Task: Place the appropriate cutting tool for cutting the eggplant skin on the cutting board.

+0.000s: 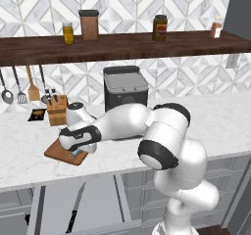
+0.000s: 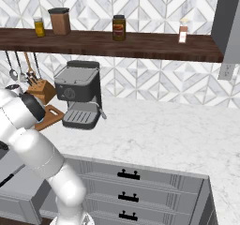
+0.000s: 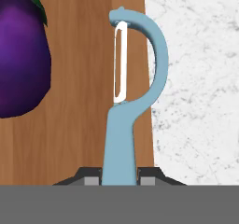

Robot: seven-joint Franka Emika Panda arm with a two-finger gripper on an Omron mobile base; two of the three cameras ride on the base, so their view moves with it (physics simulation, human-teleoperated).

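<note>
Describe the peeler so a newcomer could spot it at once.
Find the wooden cutting board on the marble counter. Over its edge, the gripper holds the peeler: light blue plastic with a looped head and slim white blade, unlike the glossy purple eggplant beside it.

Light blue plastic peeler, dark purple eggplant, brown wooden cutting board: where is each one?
light blue plastic peeler (image 3: 119,139), hand view, handle.
dark purple eggplant (image 3: 21,55), hand view, body.
brown wooden cutting board (image 3: 79,101), hand view, bare surface.

No legible text from my station.
I can read nothing on the glass shelf jars (image 1: 160,28).
</note>
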